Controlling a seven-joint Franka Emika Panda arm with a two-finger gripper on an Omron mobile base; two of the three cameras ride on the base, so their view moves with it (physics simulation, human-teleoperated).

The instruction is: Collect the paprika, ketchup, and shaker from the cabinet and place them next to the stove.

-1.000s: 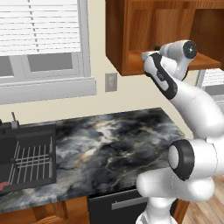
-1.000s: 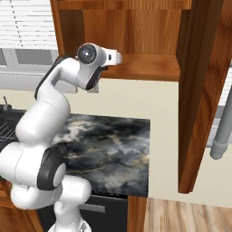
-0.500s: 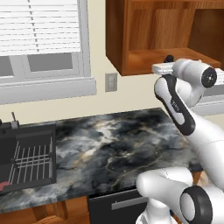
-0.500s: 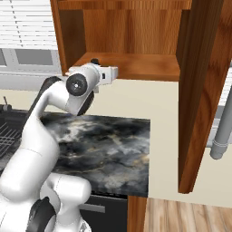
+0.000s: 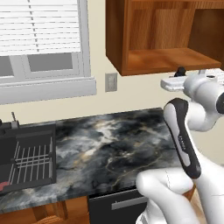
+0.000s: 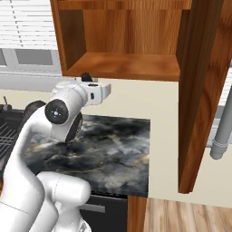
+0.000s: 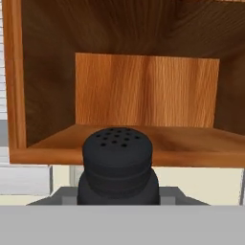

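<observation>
Below the cabinet (image 6: 122, 68) and out in front of its open shelf, the gripper (image 6: 93, 88) is closed around the shaker (image 7: 118, 165), whose dark perforated top pokes up at twelve o'clock from the hand. Through the hand camera the shaker sits dead centre, low, at six o'clock beneath the bare wooden shelf.

The light is even and soft, as in a rendered room, with no strong source visible. The cabinet (image 6: 122, 63) is bright on its shelf floor and darker along its side walls and ceiling. The marble counter (image 5: 109, 148) shows no glare. In the hand view the shaker (image 7: 117, 165) looks sharp, and its 12 or so holes are clear. No blur or bending appears at the edges.
</observation>
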